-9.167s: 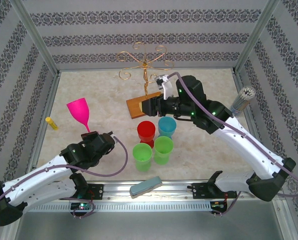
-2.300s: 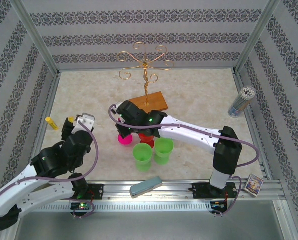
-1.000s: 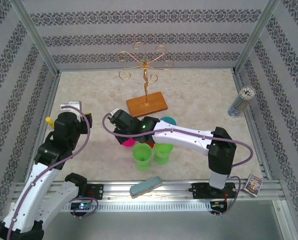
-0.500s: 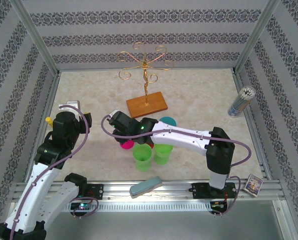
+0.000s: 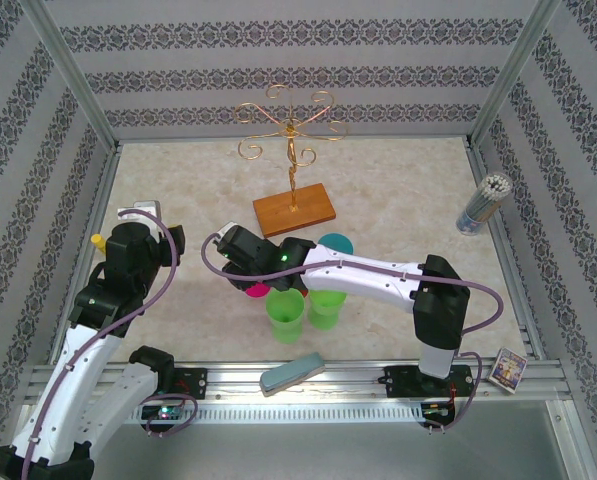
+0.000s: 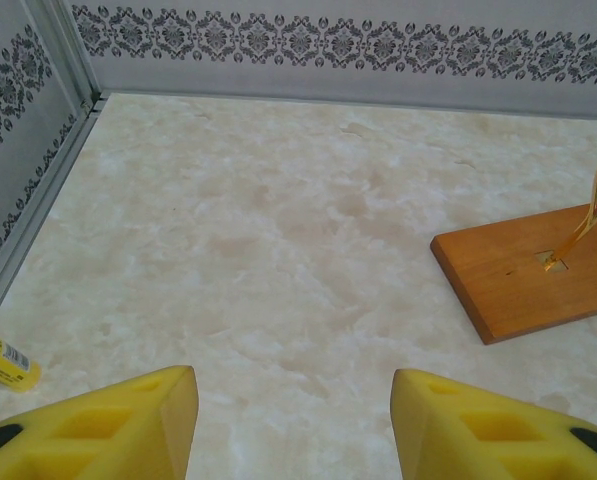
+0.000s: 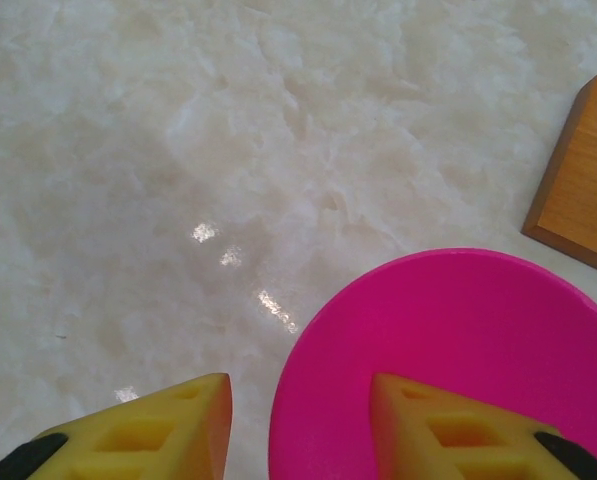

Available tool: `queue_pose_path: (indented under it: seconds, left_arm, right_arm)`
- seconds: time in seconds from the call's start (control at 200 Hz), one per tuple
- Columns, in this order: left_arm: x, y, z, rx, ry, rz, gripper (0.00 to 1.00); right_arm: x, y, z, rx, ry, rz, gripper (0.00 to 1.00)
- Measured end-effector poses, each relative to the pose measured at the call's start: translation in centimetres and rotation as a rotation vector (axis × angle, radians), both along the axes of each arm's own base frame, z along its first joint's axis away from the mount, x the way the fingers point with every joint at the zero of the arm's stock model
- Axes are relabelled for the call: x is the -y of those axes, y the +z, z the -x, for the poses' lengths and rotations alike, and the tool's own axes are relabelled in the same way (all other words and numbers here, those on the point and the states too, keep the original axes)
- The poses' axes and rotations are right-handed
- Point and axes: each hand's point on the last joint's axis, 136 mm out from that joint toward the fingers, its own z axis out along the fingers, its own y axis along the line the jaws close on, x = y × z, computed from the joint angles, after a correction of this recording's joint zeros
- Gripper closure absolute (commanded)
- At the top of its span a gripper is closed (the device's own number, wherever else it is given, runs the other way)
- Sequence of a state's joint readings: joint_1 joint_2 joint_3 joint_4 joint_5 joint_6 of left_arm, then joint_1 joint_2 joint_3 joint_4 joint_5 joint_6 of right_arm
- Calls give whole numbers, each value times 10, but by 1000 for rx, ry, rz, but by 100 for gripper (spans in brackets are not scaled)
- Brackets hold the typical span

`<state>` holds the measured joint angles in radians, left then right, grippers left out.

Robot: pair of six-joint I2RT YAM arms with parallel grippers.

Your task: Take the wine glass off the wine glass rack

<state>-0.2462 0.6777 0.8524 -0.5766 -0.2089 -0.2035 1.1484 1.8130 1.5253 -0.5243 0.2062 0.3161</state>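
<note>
From above: the thin gold wire wine glass rack on its brown wooden base stands far-middle on the marbled table. The hot-pink plastic wine glass peeks out under the right arm, near of the rack, just left of a green plastic cup.

Left wrist cam: left fingers spread, holding nothing.

Right wrist cam: right fingers parted, straddling the glass rim, not pinching.
</note>
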Motion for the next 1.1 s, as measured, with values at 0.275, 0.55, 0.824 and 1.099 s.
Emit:
queue_pose_path:
  seconds: [0.275, 0.55, 0.824, 1.099]
  left_arm:
    - [2, -5, -4, -22, -5, 10, 46]
    - [8, -17, -11, -69, -18, 25, 45]
    - [9, -20, -17, -92, -7, 32, 43]
    - [0, -21, -24, -88, 57, 17, 40]
  right_arm:
    - [7, 28, 1, 43, -8, -27, 51]
    - [35, 117, 8, 152, -38, -192, 47]
    - [128, 150, 3, 224, -179, -270, 44]
    - [259, 125, -27, 236, -497, -283, 36]
